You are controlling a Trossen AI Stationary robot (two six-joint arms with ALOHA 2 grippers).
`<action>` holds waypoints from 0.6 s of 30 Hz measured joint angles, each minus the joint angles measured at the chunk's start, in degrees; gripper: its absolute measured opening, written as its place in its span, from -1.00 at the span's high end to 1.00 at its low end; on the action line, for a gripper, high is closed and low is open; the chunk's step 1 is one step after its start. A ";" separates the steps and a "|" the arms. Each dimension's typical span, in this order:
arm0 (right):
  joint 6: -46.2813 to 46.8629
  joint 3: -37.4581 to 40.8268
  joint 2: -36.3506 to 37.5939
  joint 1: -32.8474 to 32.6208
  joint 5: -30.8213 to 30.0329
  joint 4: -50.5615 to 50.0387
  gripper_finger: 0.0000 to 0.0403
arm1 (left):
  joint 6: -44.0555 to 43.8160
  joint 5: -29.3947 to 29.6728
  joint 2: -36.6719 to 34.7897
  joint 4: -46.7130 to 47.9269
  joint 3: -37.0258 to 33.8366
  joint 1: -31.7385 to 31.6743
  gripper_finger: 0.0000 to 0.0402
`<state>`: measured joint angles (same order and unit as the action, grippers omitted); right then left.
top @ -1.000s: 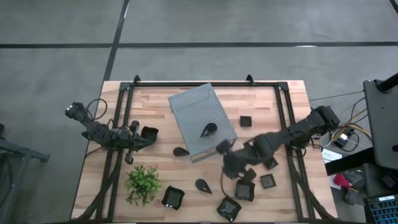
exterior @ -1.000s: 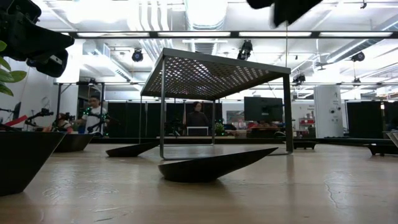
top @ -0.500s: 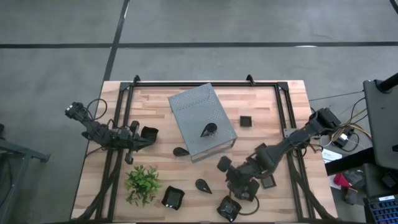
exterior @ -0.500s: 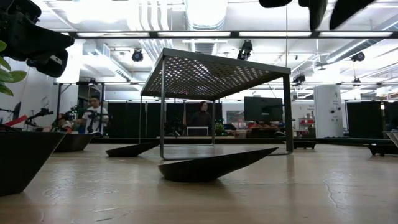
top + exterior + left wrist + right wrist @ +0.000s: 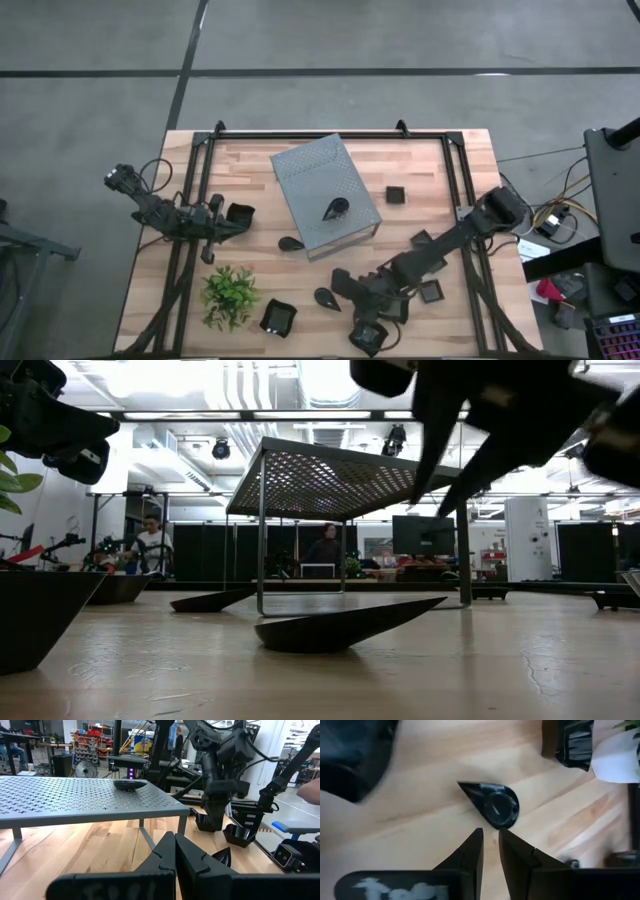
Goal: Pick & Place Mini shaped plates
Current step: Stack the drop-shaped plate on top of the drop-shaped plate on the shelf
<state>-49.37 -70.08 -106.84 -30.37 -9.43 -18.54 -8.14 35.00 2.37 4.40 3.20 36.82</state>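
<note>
Both arms are dark, near-black, chunky jointed segments with thin black cables looping off them. The left claw has two flat matte-black fingers with angular tips and stepped inner edges, on a wide black bar carrying smudgy pale lettering I can't read. The right claw is the same build, with blurry white markings on its bar.
</note>
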 joint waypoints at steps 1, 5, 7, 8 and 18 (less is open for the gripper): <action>-0.90 0.00 -0.66 0.04 -0.13 0.77 0.72 | 0.00 -0.02 0.00 -0.03 0.00 0.02 1.00; -4.87 0.00 -3.18 -0.02 -2.45 1.65 0.72 | -0.01 -0.01 0.11 -0.04 0.00 0.00 1.00; -7.33 0.00 -4.51 -0.02 -4.70 2.52 0.72 | 0.00 -0.02 0.11 -0.07 0.00 0.00 1.00; -8.28 0.02 -5.28 0.00 -5.86 2.95 0.72 | -0.01 -0.02 0.13 -0.06 0.00 0.02 1.00; -12.49 0.02 -9.14 0.00 -11.76 7.62 0.72 | 0.00 0.00 0.11 -0.07 0.00 0.02 1.00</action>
<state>-61.87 -70.06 -115.98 -30.37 -21.19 -10.91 -8.14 35.00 2.48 4.34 3.20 36.84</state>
